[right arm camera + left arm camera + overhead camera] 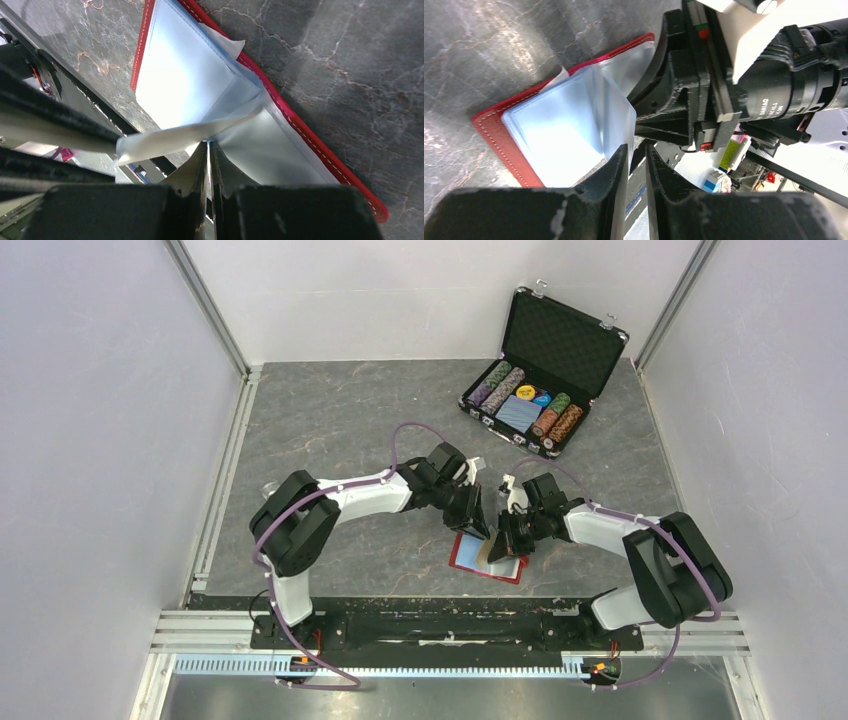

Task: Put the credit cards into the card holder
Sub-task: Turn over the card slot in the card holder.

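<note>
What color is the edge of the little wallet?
Red with pale stitching on the card holder; clearest in the left wrist view.

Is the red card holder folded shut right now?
No, the red card holder lies spread open on the table, with its pale clear sleeves showing.

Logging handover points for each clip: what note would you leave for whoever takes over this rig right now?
Right gripper: shut on a clear sleeve of the card holder, holding it raised.
Left gripper: nearly closed at a sleeve corner; whether it grips is unclear.
Card holder: lies open on the table, between the arms.
Credit cards: none in view.
Done: holder open, no card seen in it.
Left: find the cards and slide them into the sleeves.
</note>
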Robot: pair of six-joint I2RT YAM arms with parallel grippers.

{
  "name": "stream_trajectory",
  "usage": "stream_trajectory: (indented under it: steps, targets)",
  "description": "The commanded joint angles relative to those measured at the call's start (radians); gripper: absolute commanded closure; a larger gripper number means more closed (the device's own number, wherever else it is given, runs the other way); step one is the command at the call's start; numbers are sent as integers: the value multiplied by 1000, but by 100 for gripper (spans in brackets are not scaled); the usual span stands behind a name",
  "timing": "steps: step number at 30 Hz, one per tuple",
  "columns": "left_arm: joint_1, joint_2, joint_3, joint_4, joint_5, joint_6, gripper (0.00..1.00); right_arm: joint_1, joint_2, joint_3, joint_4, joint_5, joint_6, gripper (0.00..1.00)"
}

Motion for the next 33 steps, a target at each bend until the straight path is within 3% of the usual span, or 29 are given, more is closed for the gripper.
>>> stream_trajectory:
  steps: [1,7,15,22,33]
  targets:
    - [-16,31,60,-51,27,9,75,4,-17,20,4,30,-22,93]
    - [-19,24,84,-109,-17,36,87,4,-51,51,-2,20,-14,92]
    - [-19,23,104,-154,-42,22,87,-3,-153,116,-98,84,-33,90]
    - [-24,44,132,-157,-23,-1,83,-50,-231,179,-238,253,-97,90]
    - [-79,156,235,-102,105,-36,72,-124,-249,193,-263,243,-135,90]
